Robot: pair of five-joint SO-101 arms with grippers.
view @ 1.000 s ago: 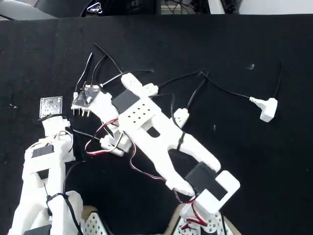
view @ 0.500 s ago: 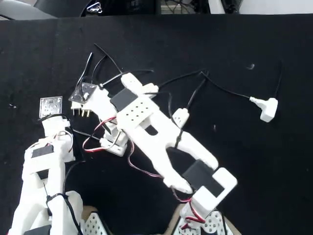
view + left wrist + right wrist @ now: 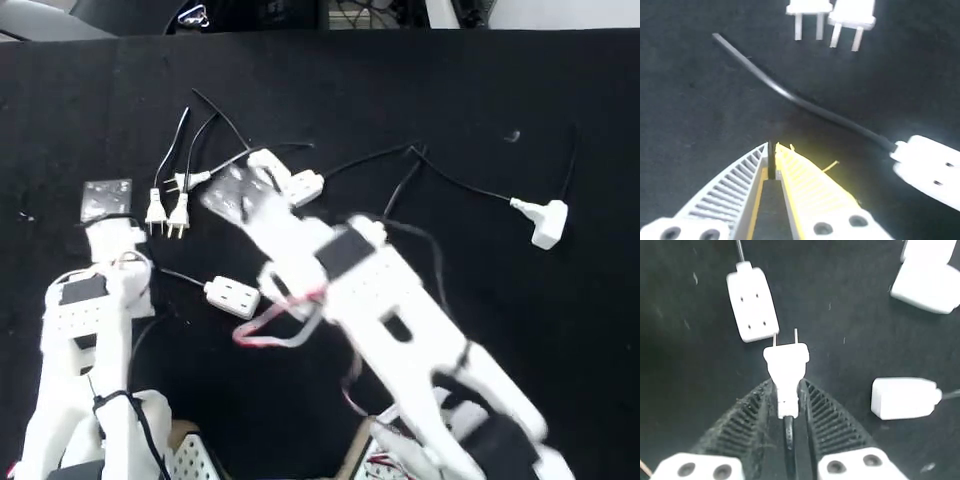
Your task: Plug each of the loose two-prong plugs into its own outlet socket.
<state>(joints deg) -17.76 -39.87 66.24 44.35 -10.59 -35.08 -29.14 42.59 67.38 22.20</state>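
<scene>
One plug (image 3: pixel 786 365) in R jaws, nr socket (image 3: pixel 752 305).

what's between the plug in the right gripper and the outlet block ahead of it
Nothing visible. The plug in the right gripper points its prongs at the near end of the outlet block, close to it, with nothing lying between them.

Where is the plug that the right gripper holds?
In the right wrist view, the plug sits clamped in the right gripper, its prongs pointing at the white outlet socket close ahead.
</scene>
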